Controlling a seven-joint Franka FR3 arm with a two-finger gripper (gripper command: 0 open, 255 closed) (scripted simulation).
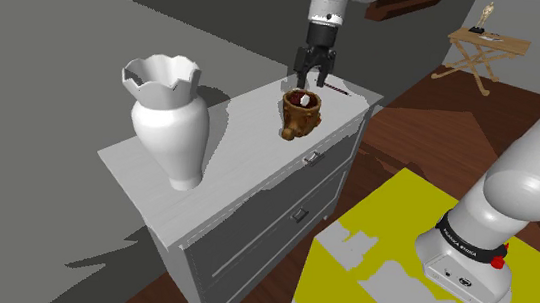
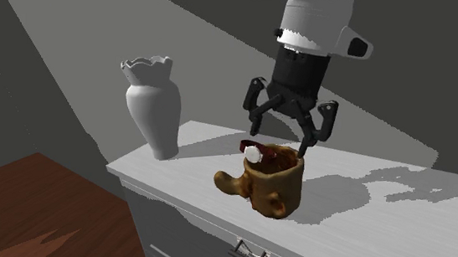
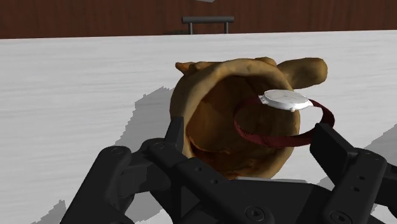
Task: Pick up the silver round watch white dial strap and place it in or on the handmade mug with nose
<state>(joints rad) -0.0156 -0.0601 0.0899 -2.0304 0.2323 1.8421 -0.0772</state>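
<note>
On the white dresser (image 1: 239,143), the watch (image 3: 284,100) is seated in the brown mug (image 3: 197,95); the spread claw (image 2: 282,136) should be lifted straight up.

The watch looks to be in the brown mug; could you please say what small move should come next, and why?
Probably raise the pincer straight up, clear of the mug. The watch already lies in the mug's mouth, its dark red strap near one finger, and the open pincer hangs above the rim, so a vertical rise seems safest.
</note>
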